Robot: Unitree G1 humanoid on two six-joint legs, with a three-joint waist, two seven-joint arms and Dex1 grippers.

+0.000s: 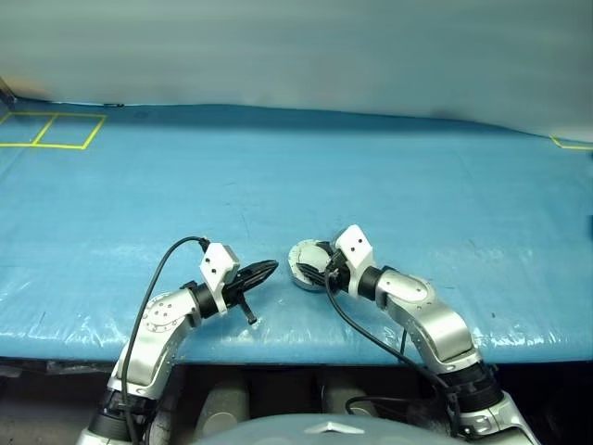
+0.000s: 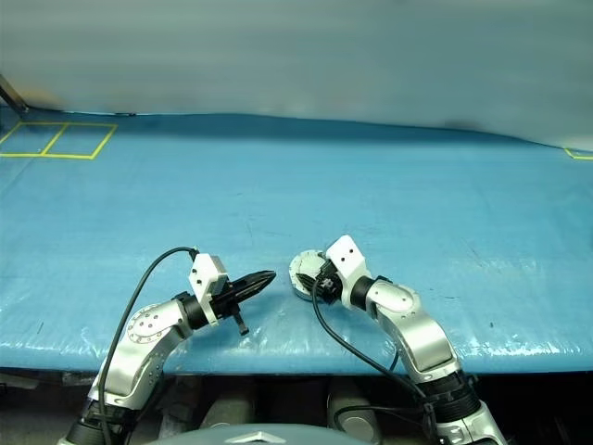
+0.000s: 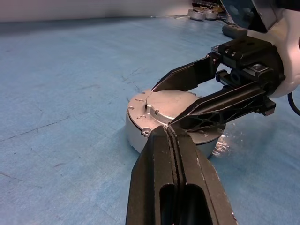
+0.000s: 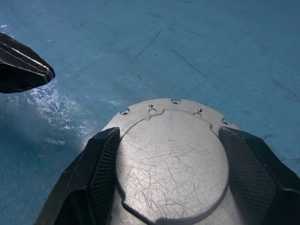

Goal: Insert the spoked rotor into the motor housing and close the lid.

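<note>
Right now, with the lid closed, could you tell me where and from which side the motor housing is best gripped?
Probably by its round side wall, jaws on opposite sides, coming in low from the robot's side. The housing lies flat and shallow on the table, and its lid gives a flat top with no handle. The right gripper straddles the raised lid instead.

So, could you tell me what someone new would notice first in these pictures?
Probably the round silver motor housing on the blue table cover, near the front edge, its lid closed with the plain face up. The right end effector straddles the lid, one finger on each side. The left end effector, shut, points at it from beside.
</note>
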